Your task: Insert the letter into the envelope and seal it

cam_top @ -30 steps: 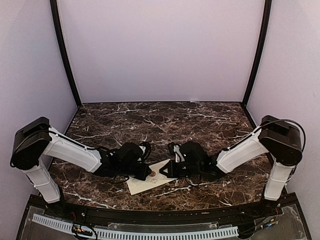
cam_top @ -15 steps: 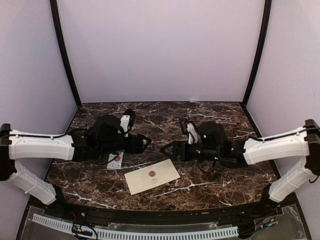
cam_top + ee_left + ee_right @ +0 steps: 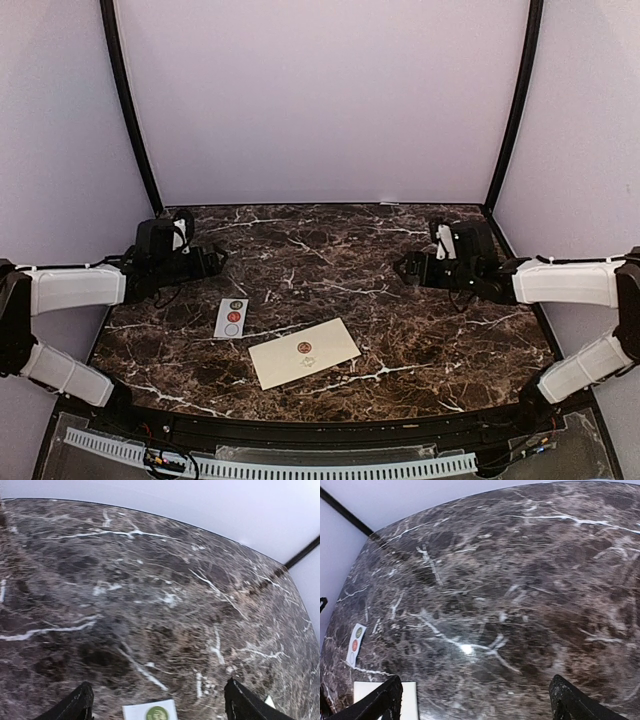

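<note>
The cream envelope lies flat near the table's front middle, its flap down under a round red sticker. One pale corner of the envelope shows in the right wrist view. The letter is out of sight. My left gripper hovers at the left side of the table, open, far from the envelope. In the left wrist view its fingers stand wide apart with nothing between them. My right gripper is at the right side, also open and empty, its fingers spread wide.
A small white strip of round stickers lies left of the envelope, and shows too in both wrist views as the strip. The dark marble table is walled by lilac panels at the back and sides.
Both grippers were shut over the envelope a second ago. They have let go, opened wide and drawn back to the left and right sides. The envelope has stayed in place.
</note>
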